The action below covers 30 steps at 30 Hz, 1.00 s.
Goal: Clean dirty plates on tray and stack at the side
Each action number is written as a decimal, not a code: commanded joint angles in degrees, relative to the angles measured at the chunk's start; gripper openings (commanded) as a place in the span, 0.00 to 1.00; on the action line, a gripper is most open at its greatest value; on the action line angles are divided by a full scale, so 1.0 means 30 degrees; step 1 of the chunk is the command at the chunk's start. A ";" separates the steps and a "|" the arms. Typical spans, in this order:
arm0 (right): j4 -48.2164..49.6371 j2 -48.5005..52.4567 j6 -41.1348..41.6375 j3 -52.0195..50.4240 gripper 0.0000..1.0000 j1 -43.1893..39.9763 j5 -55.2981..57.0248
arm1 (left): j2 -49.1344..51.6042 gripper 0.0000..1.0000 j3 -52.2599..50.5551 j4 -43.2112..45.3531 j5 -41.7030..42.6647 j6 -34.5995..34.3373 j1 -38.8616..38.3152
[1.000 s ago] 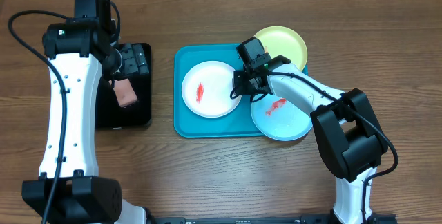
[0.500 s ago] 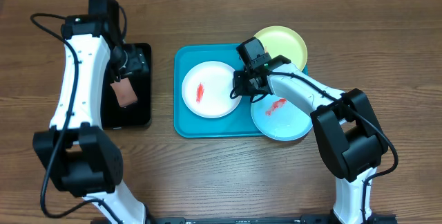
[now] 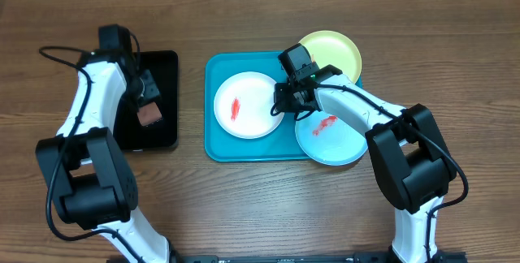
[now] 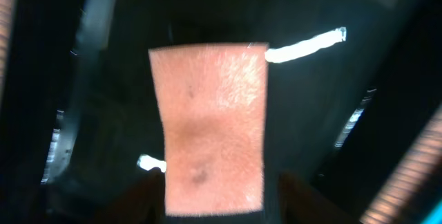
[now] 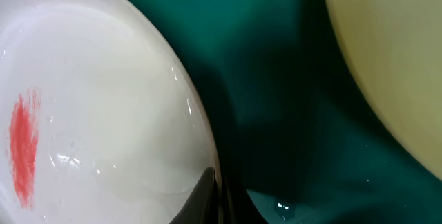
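**Left arm**, on the left of the tray: smooth white link shells between rounded black joint housings, with a large black block at the end nearest the base. A thin black cable loops from the end farthest from the base.

**Right arm**, on the right of the tray: the same white shells, bulky black joint housings and a black wrist block. A black cable curves beside the base.

Your wooden table carries two things directly: the turquoise tray lies under your right pincer, and a black tray sits beneath your left pincer
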 commanded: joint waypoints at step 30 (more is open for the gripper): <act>-0.0175 0.0058 -0.0036 -0.0131 0.04 0.0080 0.0189 | 0.0364 0.60 0.2499 -0.1406 -0.0699 0.0466 0.0138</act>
